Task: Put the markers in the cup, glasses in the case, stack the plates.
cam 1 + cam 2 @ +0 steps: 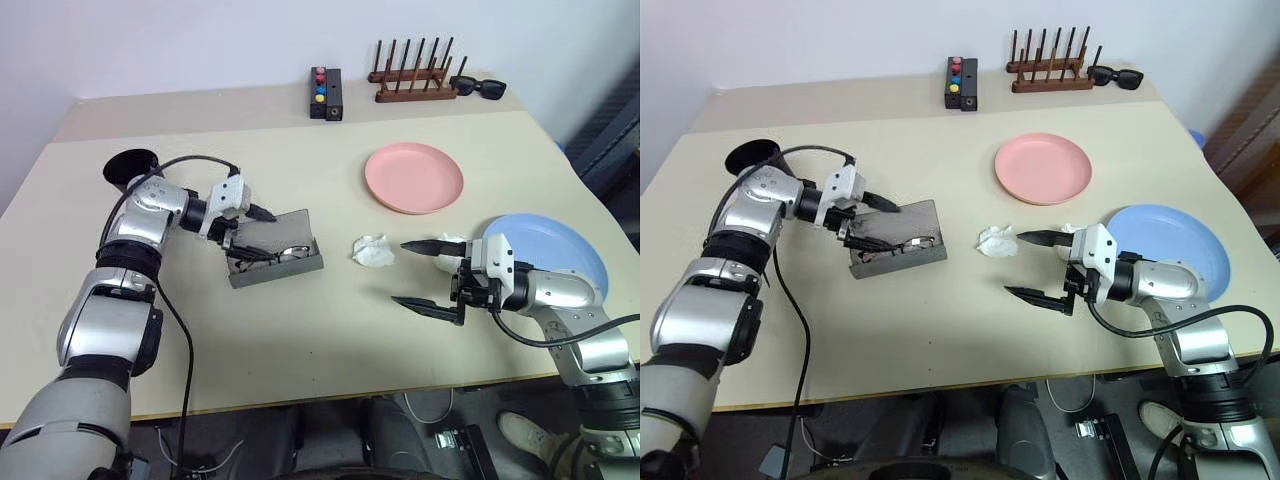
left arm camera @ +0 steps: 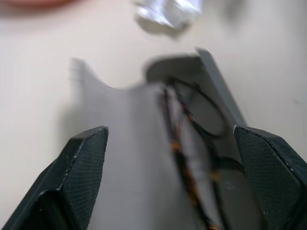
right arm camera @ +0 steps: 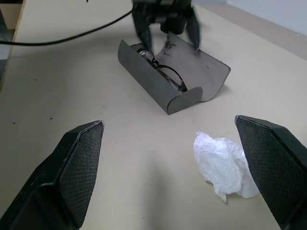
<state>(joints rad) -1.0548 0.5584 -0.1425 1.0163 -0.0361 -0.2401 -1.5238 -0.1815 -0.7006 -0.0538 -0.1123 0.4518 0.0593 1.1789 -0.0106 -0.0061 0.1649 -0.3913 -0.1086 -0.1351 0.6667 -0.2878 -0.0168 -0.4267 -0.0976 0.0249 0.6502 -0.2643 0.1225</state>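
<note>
Left claw stands spread wide over the oblong grey hard-shell glasses case, gripping nothing; the thin dark-rimmed eyeglasses lie inside the open shell, one fingertip just beside the frame. Risk: if the fingers lift off at an angle they could catch an arm of the eyeglasses and drag them back out, or tip the light case, whose lid is not yet closed; closing the lid on a protruding arm could also jam it. Right claw is likewise spread and empty, hovering above the beige counter between a crumpled white tissue and the light blue round plastic plate; a sweep toward either plate could push the tissue along. The salmon pink round plastic plate sits well apart from the blue one, unstacked. The tall black tapered cup stands behind the left forearm, where an elbow swing could knock it. Count: plates two, case one, eyeglasses one, cup one, tissues two, chunky black sunglasses one, wooden peg rack one, black button box one; markers cannot be made out.
</note>
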